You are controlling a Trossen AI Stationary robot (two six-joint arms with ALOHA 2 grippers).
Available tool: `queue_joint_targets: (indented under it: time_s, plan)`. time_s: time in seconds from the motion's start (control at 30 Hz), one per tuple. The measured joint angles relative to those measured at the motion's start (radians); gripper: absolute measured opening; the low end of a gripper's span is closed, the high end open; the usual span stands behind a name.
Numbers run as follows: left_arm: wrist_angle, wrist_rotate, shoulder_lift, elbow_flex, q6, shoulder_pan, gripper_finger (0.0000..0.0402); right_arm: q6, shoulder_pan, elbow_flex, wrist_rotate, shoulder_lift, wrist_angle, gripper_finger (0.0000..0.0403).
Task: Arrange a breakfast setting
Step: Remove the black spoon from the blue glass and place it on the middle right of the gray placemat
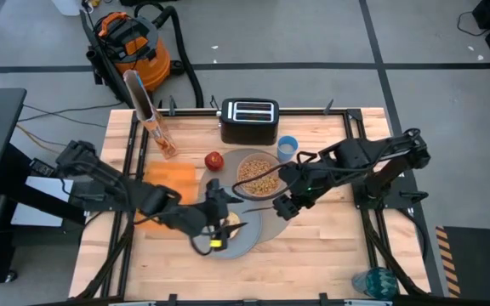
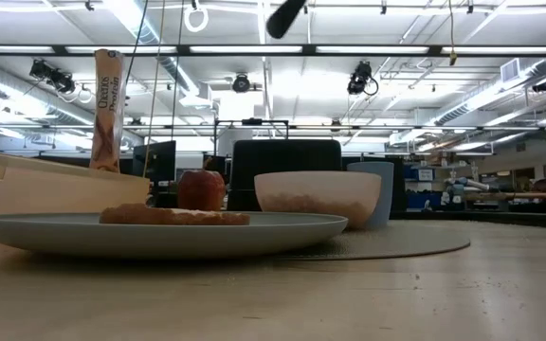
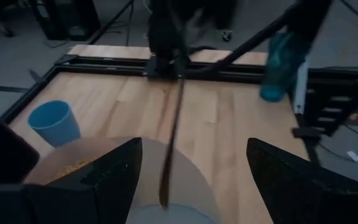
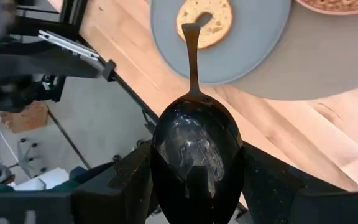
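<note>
A grey-blue plate with round toasted bread lies on the near left part of the grey placemat. The pink bowl of cereal stands on the mat's far part. The blue cup, red apple and orange napkin lie around it. My right gripper is shut on the metal spoon at the mat's right. My left gripper hovers open over the plate, its fingers apart; the spoon's handle shows ahead of it. My right gripper pinches the spoon's bowl between its two fingers, which come from the table's right. The handle sticks out ahead of the fingertips, along them, its tip over the bread. The spoon is lifted clear of the table.
A black toaster stands at the far edge behind the bowl. A tall cereal box stands at the far left. A teal bottle is by the near right corner. Bare wood lies right of the mat.
</note>
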Motion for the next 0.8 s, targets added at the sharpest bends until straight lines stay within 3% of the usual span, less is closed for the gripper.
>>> queue_joint_targets:
  time_s: [0.6, 0.8]
  plan:
    - [0.309, 0.036, 0.166, 0.0, 0.107, 0.168, 0.0294, 0.011, -0.034, 0.0, 0.088, 0.027, 0.015, 0.0213]
    - [0.316, 0.024, 0.167, 0.0, 0.109, 0.194, 0.0238, 0.015, -0.055, 0.0, 0.103, 0.042, 0.02, 0.0213]
